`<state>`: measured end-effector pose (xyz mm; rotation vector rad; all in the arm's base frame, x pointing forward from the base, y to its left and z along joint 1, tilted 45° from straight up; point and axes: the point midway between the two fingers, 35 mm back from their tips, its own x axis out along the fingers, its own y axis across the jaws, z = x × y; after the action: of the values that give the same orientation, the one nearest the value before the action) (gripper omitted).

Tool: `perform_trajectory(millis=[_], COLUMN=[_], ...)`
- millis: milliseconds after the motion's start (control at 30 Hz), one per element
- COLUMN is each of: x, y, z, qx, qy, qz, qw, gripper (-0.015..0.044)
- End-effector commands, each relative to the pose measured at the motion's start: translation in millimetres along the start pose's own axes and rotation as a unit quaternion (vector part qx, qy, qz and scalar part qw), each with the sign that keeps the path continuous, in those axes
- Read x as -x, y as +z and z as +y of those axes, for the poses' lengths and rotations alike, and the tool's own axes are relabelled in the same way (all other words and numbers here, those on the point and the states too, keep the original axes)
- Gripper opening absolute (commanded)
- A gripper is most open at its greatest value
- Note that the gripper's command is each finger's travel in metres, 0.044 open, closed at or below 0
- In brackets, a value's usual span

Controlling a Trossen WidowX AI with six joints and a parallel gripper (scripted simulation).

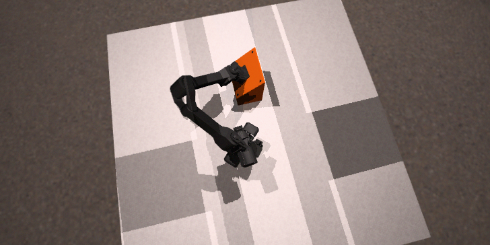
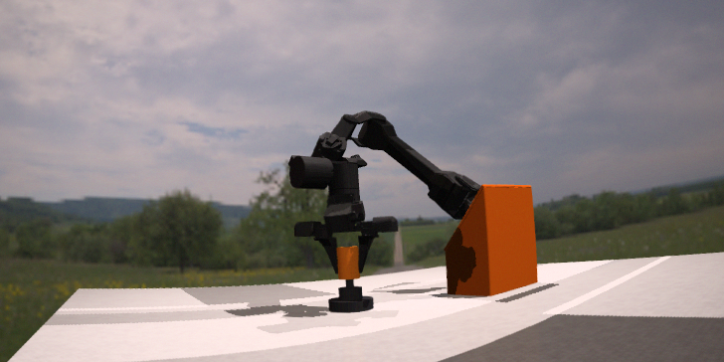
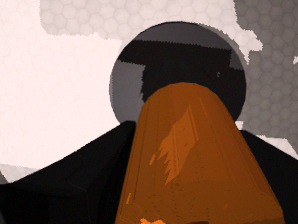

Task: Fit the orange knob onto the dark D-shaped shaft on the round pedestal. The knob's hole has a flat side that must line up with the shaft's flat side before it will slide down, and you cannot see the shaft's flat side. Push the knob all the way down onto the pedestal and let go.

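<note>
The orange knob [image 2: 347, 261] [image 3: 186, 150] is upright between the fingers of my gripper [image 2: 348, 269] [image 3: 185, 135], which is shut on its sides. The round dark pedestal [image 2: 350, 304] [image 3: 175, 31] stands below the knob, with a narrower raised step on top in the exterior view. A short length of the dark shaft [image 2: 349, 282] shows between the knob's bottom and that step, so the knob is above the pedestal. The knob hides the shaft's top and its own hole. Neither flat side shows. In the top view the arm hides the knob and pedestal.
The arm's orange base block [image 1: 252, 68] [image 2: 511, 243] stands behind the pedestal, to the right in the exterior view. The arm [image 1: 205, 123] [image 2: 413, 154] bends between the block and the gripper. Shadows and grey patches cross the pale table top [image 1: 143, 89].
</note>
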<state>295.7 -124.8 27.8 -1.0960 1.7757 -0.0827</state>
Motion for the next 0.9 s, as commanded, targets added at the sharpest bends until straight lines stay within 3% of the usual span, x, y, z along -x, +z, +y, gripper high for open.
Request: perform_trajectory(millis=[0,867], x=[-0.6,5.5], y=[0.1,0.9], z=[0.0,1.0], qx=[0.004,-0.007], qy=[-0.001,-0.001], qz=[0.001,0.001], qw=[1.0,1.0], gripper=[0.0,0.0])
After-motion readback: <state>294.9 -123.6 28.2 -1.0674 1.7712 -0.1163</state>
